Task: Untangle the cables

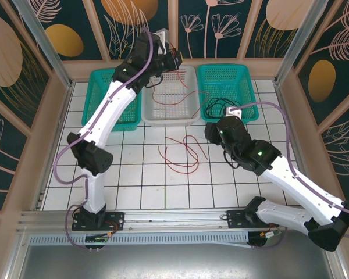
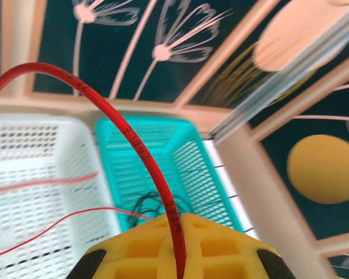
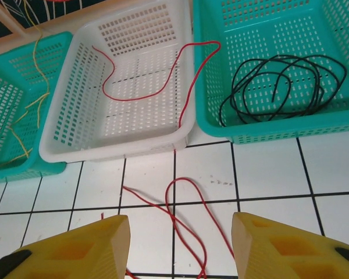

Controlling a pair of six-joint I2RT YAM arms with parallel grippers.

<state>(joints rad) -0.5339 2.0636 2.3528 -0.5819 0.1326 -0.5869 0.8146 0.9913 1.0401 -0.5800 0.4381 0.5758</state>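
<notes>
Left pincer (image 2: pixel 179 251) clamps red cable (image 2: pixel 134 139) above white basket (image 2: pixel 35 174).

White perforated plastic basket (image 1: pixel 168 120), far centre: smooth moulded mesh, semi-gloss. Left teal perforated plastic basket (image 1: pixel 96 87) & right teal perforated plastic basket (image 1: pixel 247 87): same moulded plastic, slight sheen. Thin red cable (image 2: pixel 134 139): smooth glossy plastic sheath w/ dark print along it. Thin black cable (image 3: pixel 282 87) & thin yellow cable (image 3: pixel 39 70): smooth plastic sheaths, satin. White tiled tabletop (image 1: pixel 134 174): smooth, low sheen, dark grout lines. Fingers (image 3: pixel 75 247) of right gripper (image 3: pixel 180 221) & left gripper (image 2: pixel 177 224): yellow plastic, matt, fine-grained, w/ moulded pockets. Left arm (image 1: pixel 113 110) & right arm (image 1: pixel 291 174) shells: glossy white plastic, matt black joints. Near-edge rail (image 1: pixel 174 216): bare brushed metal.
</notes>
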